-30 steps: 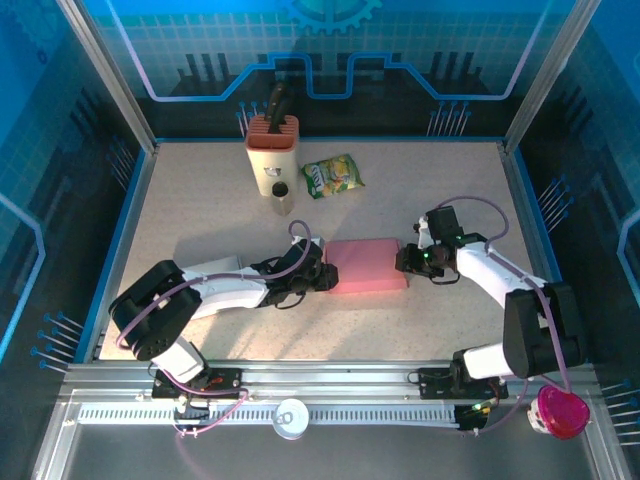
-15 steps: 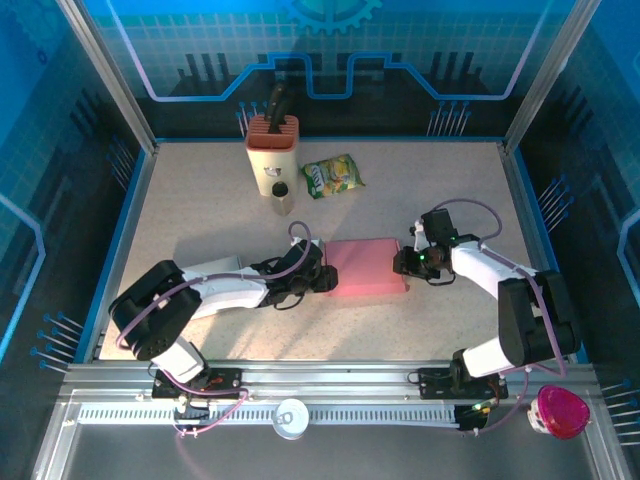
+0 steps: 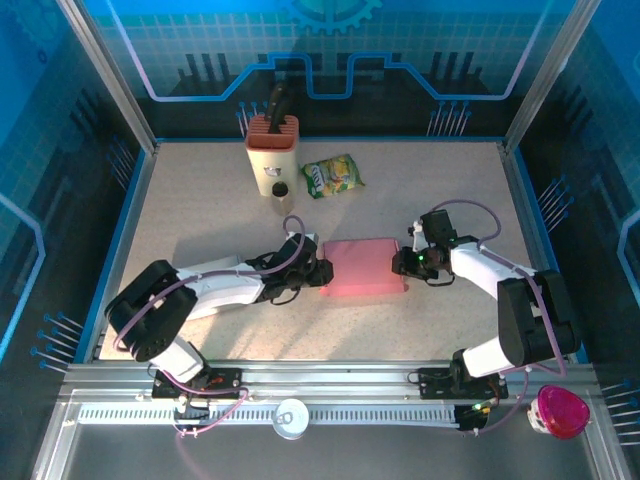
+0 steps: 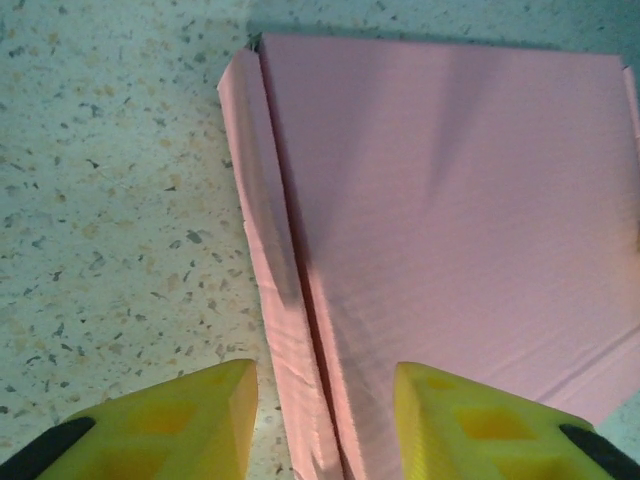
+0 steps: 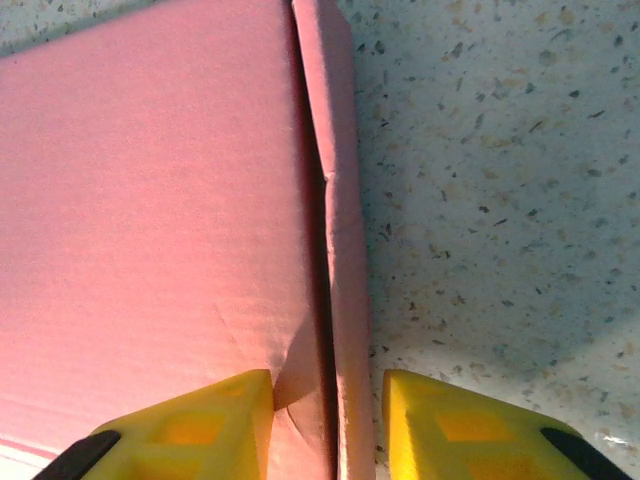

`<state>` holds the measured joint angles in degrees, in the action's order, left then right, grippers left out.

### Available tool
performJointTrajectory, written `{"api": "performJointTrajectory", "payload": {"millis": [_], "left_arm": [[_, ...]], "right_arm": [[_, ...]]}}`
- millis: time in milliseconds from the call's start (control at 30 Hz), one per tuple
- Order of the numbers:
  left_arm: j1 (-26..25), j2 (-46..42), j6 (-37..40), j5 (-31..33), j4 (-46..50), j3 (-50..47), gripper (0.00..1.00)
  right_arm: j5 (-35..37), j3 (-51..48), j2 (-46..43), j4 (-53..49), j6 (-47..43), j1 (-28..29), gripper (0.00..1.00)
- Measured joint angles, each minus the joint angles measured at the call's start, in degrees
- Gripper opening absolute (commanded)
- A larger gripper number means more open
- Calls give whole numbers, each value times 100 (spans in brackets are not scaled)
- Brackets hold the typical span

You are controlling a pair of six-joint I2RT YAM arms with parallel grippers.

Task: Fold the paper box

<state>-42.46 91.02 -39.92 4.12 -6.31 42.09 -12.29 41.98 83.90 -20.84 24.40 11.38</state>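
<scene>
- The box [image 3: 365, 268] lies flat in the middle of the bench [image 3: 200, 210], pink, between the two arms. The knife block [image 3: 272, 150] and the bag [image 3: 333, 175] stand well behind it.
- The left pincer [image 3: 322, 272] sits at the box's left end. Over the last second it has slid a little farther from the arm bases along that end. Its jaws are apart, astride the left flap [image 4: 262, 230]: one finger is over the bench, the other over the top panel.
- The right pincer [image 3: 402, 264] sits at the right end. It has edged in toward the box, and its forearm has swung nearer. Its jaws are also apart, astride the right flap [image 5: 340, 180]. The flap fills only about a third of the gap, and I see no pinch.
- The box itself has hardly shifted.
- My reading: both pincers have been lining up on the end flaps, so raising or creasing the flaps is the step in hand. The box is already formed, with its lid down, and little of the folding is left.
</scene>
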Motion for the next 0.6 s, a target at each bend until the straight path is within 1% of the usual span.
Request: {"api": "performJointTrajectory", "payload": {"millis": [200,333,433,600], "left_arm": [[4,354,13,-101,-210,0,35],[26,398,50,-101,-396,-2,28],[31,415,87,-96,-498,-13,22],[31,396,101,-81,-697,-131,19]], "right_arm": [[-22,-59,-28,61,22,20,34],[-50,-103,-66,94,66,17,37],[-214,-177,-70,153,116,-28,44],[-634,-332,-122,310,179,-328,65]]}}
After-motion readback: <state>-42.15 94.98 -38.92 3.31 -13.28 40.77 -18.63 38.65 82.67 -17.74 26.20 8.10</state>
